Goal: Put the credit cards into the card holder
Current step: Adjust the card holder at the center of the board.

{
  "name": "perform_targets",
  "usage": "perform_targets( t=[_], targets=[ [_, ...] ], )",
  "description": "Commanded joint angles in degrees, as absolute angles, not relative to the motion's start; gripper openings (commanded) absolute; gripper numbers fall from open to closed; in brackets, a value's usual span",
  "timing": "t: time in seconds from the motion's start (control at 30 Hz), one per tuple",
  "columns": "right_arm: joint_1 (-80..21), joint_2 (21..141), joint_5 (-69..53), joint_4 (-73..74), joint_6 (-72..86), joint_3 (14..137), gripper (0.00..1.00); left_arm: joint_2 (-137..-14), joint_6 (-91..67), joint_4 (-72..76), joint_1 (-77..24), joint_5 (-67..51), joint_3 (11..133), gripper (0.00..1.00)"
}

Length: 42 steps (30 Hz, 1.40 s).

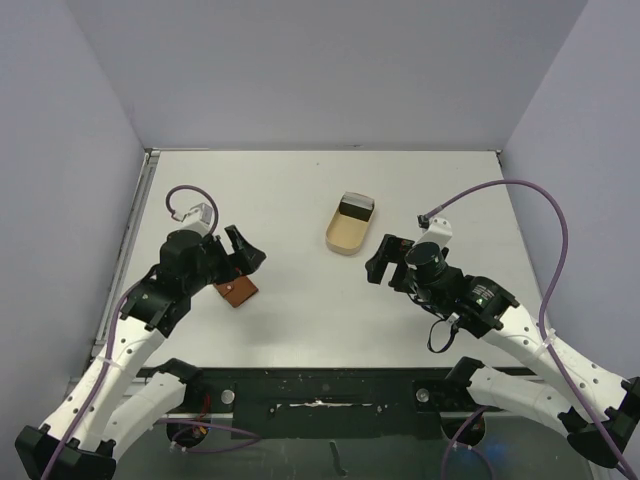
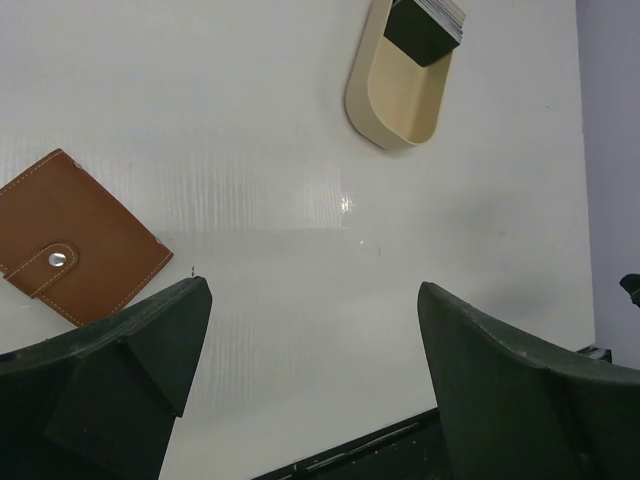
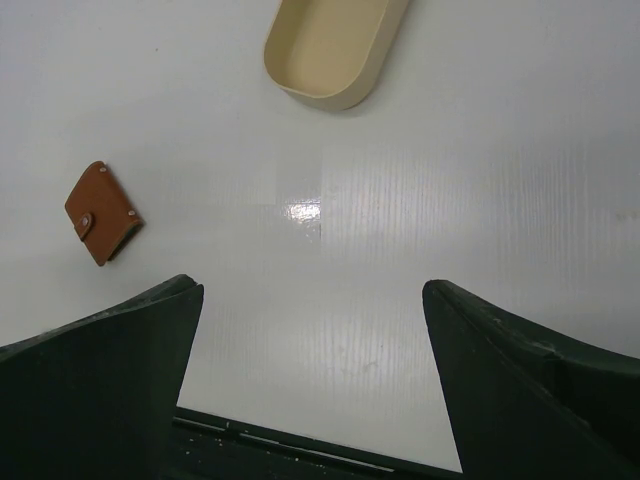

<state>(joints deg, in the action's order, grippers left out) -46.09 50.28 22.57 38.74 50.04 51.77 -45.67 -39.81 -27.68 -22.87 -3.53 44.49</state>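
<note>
The wallet (image 1: pixel 237 292) lies closed on the table (image 1: pixel 300 180), snap tab fastened, well to the left of the tray (image 1: pixel 344 236) and nearer the arm bases than it. The left gripper (image 1: pixel 243 250) hangs left of the tray with its jaws wide apart and nothing between them. From above, its body overlaps the wallet's far edge. In the left wrist view the wallet (image 2: pixel 78 240) lies outside the gap of the left gripper (image 2: pixel 312 288), just off the tip of the left finger (image 2: pixel 120 385). Finger and leather do not touch. The cards (image 1: pixel 356 208) sit as a dark stack in the far end of the tray. The left wrist camera shows the cards (image 2: pixel 424 28) leaning there with their pale edges fanned at the top, and the wall of the tray (image 2: pixel 362 95) rising around them. The near part of the tray holds only its tan floor. The right gripper (image 1: pixel 386 259) hangs just right of the tray's near end, its jaws also spread and holding nothing. In its own wrist view the gap of the right gripper (image 3: pixel 310 286) opens over white table, with the tray (image 3: pixel 300 88) ahead at the top of the frame. The wallet (image 3: pixel 102 212) is small there, far left of the tray and well apart from both fingers.
</note>
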Motion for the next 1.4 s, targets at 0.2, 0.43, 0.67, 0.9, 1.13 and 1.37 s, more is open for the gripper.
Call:
perform_targets(
  t=[0.2,0.43,0.67,0.9,1.13,1.37],
  targets=[
    [-45.68,49.66,25.23,38.24,50.68,53.17,0.97,-49.64,-45.38,-29.68,-22.59,11.42,45.38,0.82],
    [-45.78,49.97,23.57,36.95,48.08,54.75,0.98,-54.29,-50.83,-32.16,-21.62,24.13,43.45,0.78],
    [-45.75,49.46,21.23,34.03,45.24,52.58,0.98,-63.56,-52.98,-31.25,-15.94,23.36,43.60,0.73],
    [-45.74,54.07,20.13,36.56,43.52,55.92,0.98,-66.66,-47.91,-17.80,-8.95,12.52,35.95,0.60],
    [-46.13,52.98,17.87,35.73,42.62,52.93,0.98,-71.32,-48.30,-14.40,-8.85,7.43,33.18,0.59],
    [-45.60,53.95,20.63,37.50,42.36,53.41,0.98,-69.67,-56.06,-7.34,-16.50,-6.15,26.50,0.53]
  ],
)
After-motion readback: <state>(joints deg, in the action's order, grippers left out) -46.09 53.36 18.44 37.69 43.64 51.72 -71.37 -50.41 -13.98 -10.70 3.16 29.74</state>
